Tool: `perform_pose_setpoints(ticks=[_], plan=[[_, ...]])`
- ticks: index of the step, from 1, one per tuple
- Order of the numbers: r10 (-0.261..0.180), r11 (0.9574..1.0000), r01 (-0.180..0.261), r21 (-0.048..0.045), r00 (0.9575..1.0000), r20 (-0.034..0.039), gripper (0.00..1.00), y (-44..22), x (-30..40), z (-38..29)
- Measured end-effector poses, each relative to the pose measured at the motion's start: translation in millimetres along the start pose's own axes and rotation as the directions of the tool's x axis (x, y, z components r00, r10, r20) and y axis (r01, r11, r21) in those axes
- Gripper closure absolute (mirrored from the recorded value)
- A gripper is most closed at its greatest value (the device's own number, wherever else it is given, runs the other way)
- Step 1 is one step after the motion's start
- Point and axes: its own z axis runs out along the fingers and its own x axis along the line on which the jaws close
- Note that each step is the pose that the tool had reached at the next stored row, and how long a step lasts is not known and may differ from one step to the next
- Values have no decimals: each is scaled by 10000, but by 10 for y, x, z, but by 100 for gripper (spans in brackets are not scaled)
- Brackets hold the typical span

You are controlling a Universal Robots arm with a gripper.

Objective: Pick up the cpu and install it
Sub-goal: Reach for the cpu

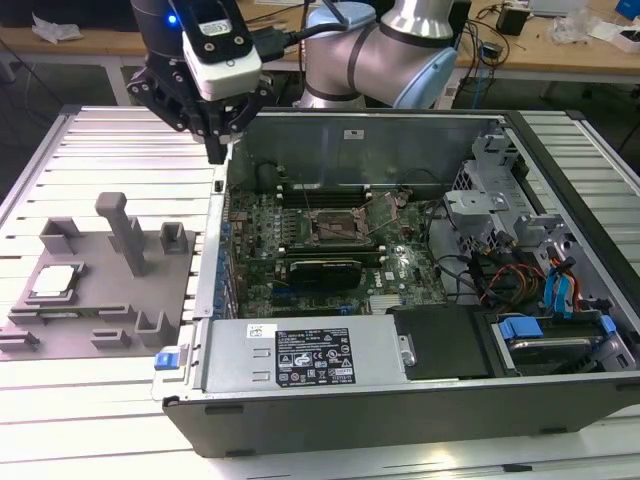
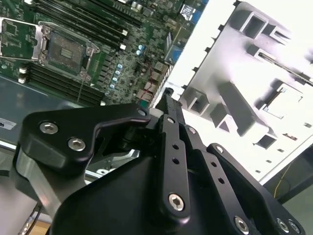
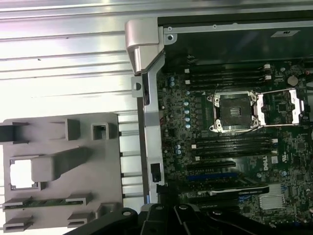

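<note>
- The hand (image 1: 215,150) hangs fingers-down over the left wall (image 1: 214,262) of the PC case (image 1: 400,400) (the exterior view's left). The fingers look clenched to 1 narrow tip with nothing between them. The second wrist view shows the same pinched tip (image 2: 168,100).
- The motherboard socket (image 1: 335,225) is on the inner side of that wall, with its metal frame flipped up and its bed bare. It's clearer in the first wrist view (image 3: 234,112).
- The grey tray (image 1: 100,300) sits on the slatted counter (image 1: 100,140), on the outer side of the wall.
- The cpu (image 1: 55,280) lies flat in a square pocket at the tray's far-left end, silver top up, well apart from the hand.
- It's square, so there's no real long axis. Its edges run parallel to the tray's edges, which shows nicely in the first wrist view (image 3: 20,174).
- A tall tilted post (image 1: 125,235) and a couple of hollow blocks (image 1: 172,238) stand on the tray between the cpu and the case wall.
- A green module (image 3: 39,201) lies in the slot just beside the cpu.
</note>
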Motion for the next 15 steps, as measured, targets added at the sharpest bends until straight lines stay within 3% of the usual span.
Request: perform_pose_setpoints(ticks=[13,15], plan=[[-1,10000,1,0,10000,6,89,-16,223,-6],[-1,10000,1,-1,10000,11,89,-20,289,-8]])
